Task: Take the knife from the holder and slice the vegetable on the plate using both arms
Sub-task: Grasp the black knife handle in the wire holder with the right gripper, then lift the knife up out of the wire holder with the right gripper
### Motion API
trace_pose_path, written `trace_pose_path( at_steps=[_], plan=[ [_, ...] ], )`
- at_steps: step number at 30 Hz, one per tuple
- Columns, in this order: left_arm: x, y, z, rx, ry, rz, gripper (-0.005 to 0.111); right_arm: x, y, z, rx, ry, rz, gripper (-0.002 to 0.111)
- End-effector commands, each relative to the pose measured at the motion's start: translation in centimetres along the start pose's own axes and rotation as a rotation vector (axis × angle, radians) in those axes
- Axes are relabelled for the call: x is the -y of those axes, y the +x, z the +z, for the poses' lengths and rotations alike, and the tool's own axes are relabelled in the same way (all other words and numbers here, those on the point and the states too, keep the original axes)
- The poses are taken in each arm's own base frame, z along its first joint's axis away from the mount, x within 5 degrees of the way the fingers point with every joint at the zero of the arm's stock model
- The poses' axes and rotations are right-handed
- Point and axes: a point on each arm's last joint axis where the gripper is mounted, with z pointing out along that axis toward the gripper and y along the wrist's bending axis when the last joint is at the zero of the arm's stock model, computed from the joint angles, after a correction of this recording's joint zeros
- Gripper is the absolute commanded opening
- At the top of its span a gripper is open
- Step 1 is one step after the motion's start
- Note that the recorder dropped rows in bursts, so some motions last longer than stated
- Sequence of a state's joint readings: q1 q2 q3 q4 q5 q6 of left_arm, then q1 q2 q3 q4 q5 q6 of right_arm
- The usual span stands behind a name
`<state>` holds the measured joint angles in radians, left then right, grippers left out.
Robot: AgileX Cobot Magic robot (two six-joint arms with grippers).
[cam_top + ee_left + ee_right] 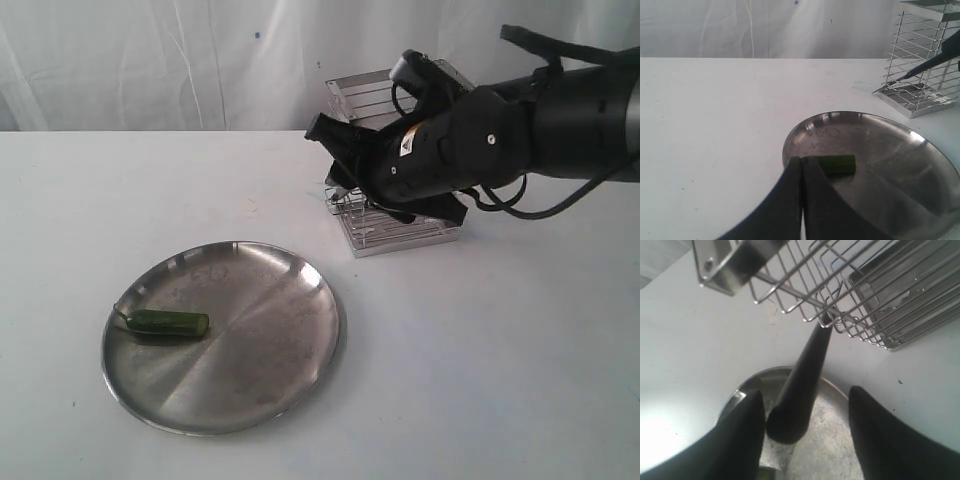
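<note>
Knife (pixel 799 382) blade hidden (probably inside holder (pixel 732 260)).

The glossy dark green vegetable (pixel 168 323) contrasted with the dull grey plate (pixel 270 345) and the plain white desk (pixel 500 350), while the holder (pixel 400 235) showed a silver wire grid, the knife (pixel 799 385) a black handle, and the right arm (pixel 570 115) black with a yellow-orange label (pixel 407 145).

And all around there's just a plain white table (pixel 500 380), a few tiny dark specks (pixel 899 382) dotting its surface, with a creased white curtain (pixel 150 60) hanging behind it, one small blue mark (pixel 257 35) up high.
</note>
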<state>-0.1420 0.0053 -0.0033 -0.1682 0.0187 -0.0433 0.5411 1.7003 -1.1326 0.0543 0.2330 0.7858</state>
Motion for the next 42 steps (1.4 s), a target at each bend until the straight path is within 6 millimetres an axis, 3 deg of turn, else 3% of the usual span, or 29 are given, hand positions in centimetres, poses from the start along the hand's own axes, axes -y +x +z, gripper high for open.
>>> trace_pose_path(
  at_steps=[1, 24, 32, 42],
  plan=[
    [0.0, 0.1, 0.0, -0.002, 0.001, -0.007, 0.002, 0.3, -0.1, 0.8, -0.005, 0.014, 0.005, 0.047],
    [0.0, 0.1, 0.0, -0.002, 0.001, -0.007, 0.002, -0.3, -1.1, 0.9, 0.04, -0.023, -0.004, 0.047],
    [0.0, 0.1, 0.0, -0.002, 0.001, -0.007, 0.002, -0.3, -1.1, 1.5, 0.036, -0.018, -0.009, 0.028],
    [0.0, 0.1, 0.0, -0.002, 0.001, -0.007, 0.002, -1.7, -2.7, 0.7, 0.052, -0.004, -0.451, 0.013]
  ],
)
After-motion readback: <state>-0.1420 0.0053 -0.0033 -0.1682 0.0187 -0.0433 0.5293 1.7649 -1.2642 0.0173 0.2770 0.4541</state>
